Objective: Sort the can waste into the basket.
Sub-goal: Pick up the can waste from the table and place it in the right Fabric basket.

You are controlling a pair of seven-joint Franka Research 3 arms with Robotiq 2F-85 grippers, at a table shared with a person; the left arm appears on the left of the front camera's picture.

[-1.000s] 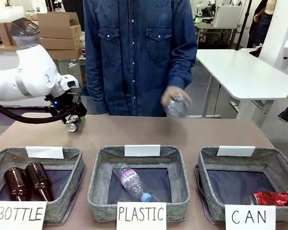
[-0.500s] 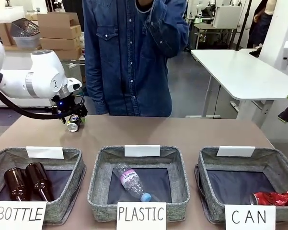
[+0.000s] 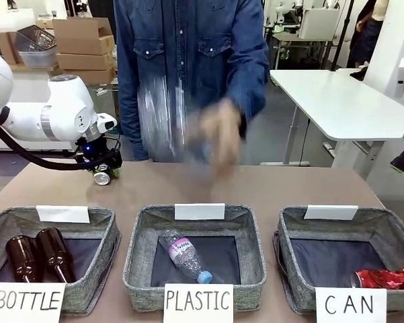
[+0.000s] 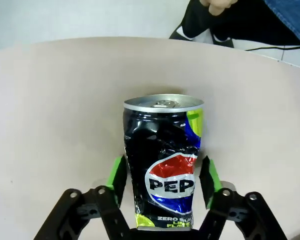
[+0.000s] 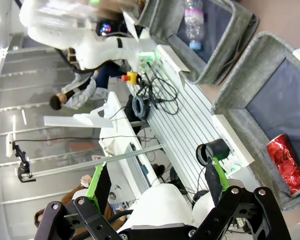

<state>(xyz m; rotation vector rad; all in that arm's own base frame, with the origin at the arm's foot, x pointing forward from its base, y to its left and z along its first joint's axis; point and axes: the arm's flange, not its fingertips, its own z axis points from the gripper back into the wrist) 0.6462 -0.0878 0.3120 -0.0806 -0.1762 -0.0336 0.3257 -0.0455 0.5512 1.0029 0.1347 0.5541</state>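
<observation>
My left gripper point(image 3: 103, 173) is at the table's far left and closing on a dark dented can point(image 3: 102, 177) with silver ends. In the left wrist view this can point(image 4: 162, 160) shows a red-white-blue logo, and the green pads point(image 4: 117, 176) stand at its two sides just above the tabletop. The red crushed can point(image 3: 383, 278) lies in the front right corner of the grey basket point(image 3: 290, 266) signed "CAN". In the right wrist view, my right gripper point(image 5: 157, 182) is open and holds nothing, high above the basket point(image 5: 239, 82) and the red can point(image 5: 287, 162).
A person in a denim shirt stands at the far side, with a blurred hand point(image 3: 218, 131) swinging over the table's middle. The "PLASTIC" basket point(image 3: 138, 266) holds a clear bottle point(image 3: 183, 256). The "BOTTLE" basket point(image 3: 104, 262) holds two brown bottles point(image 3: 39, 254).
The person's hand went up to the chest and now sweeps down over the table, blurred. My left arm's upper links shifted right, while the gripper and dark can stayed almost in place.
</observation>
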